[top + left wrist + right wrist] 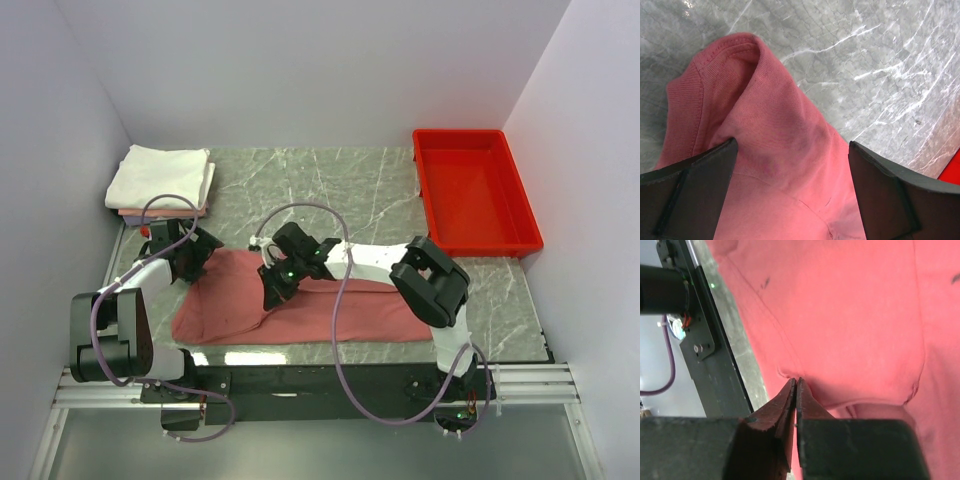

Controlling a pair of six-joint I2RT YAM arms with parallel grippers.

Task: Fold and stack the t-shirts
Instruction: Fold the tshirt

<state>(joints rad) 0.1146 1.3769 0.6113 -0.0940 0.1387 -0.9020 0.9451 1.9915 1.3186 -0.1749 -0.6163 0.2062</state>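
Note:
A salmon-red t-shirt (340, 310) lies flat as a long band across the near middle of the table. My left gripper (195, 250) is open over the shirt's far left corner. In the left wrist view its jaws (792, 145) stand wide apart with a raised fold of the shirt (755, 100) between them, untouched. My right gripper (272, 295) is over the shirt's left-middle part. In the right wrist view it (796, 381) is shut, pinching a small fold of the shirt (850, 315) near its near edge.
A stack of folded white and pale pink shirts (160, 178) sits at the far left corner. A bright red plastic tray (472, 190) stands at the far right. The black base rail (715, 365) runs along the table's near edge, close to the right gripper.

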